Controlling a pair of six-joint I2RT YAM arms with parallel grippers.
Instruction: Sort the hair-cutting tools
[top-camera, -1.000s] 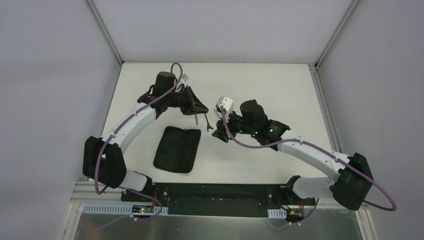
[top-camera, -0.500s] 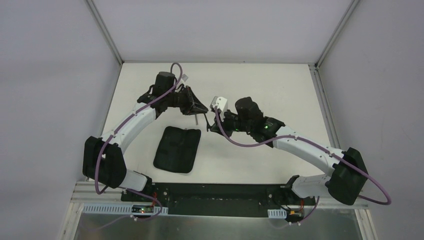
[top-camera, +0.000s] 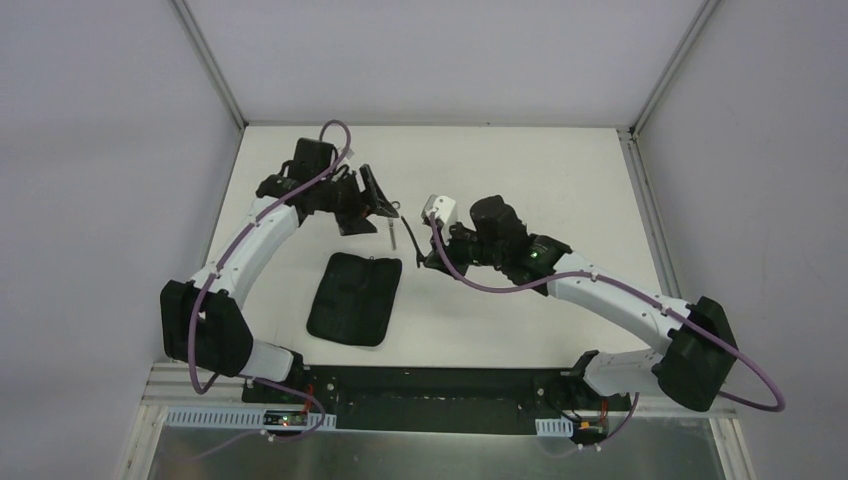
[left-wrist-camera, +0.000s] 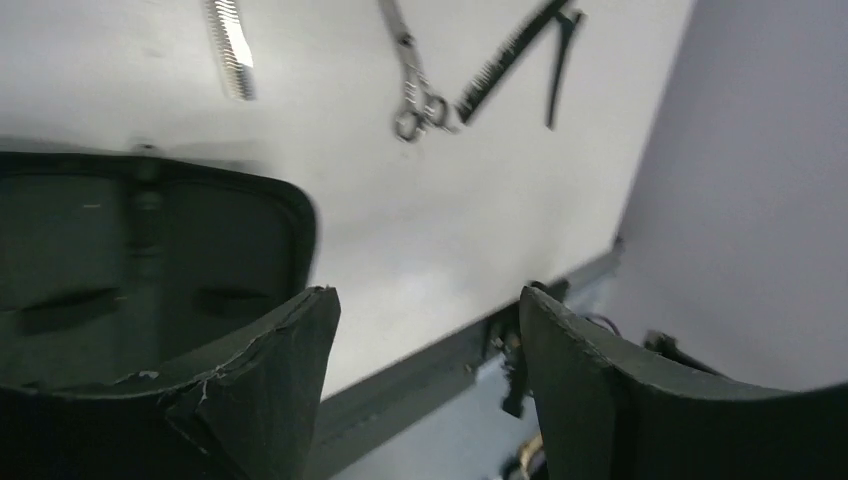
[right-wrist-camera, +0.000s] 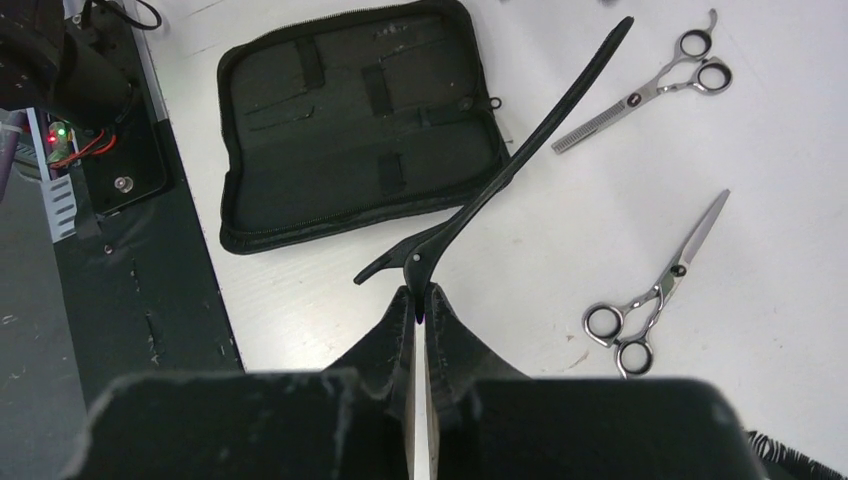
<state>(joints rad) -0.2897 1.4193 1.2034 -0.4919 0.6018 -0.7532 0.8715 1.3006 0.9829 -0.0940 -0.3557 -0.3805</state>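
**Clip pinched in right claw, left claw released**

Top view: the left gripper (top-camera: 368, 208) hung over mid-table just past the far end of the case (top-camera: 355, 297), fingers spread, nothing between them. The right gripper (top-camera: 424, 260) hung off the case's far right corner, clenched. The case lay well apart from both side rails and short of the near edge. The table (top-camera: 540, 170) showed bare white surface toward the far edge and along the right side. The slim tools were too small to tell apart here.

Left wrist view: the fingers (left-wrist-camera: 285, 360) stood wide apart, gripping nothing, with the case under the left one. Beyond them lay the thinning scissors (left-wrist-camera: 230, 45), plain scissors (left-wrist-camera: 405, 55), comb (left-wrist-camera: 510, 55) and clip (left-wrist-camera: 557, 65). The comb and clip met at their upper ends. Bare table ran from the tools to the dark edge strip.

Right wrist view: the fingertips (right-wrist-camera: 400, 315) were closed tight on the clip's pivot end. The clip ran up-right past the case's corner; it was lifted. Both scissors lay to the right, apart from each other and from the clip. The case's left edge sat just beside the dark near-edge strip.
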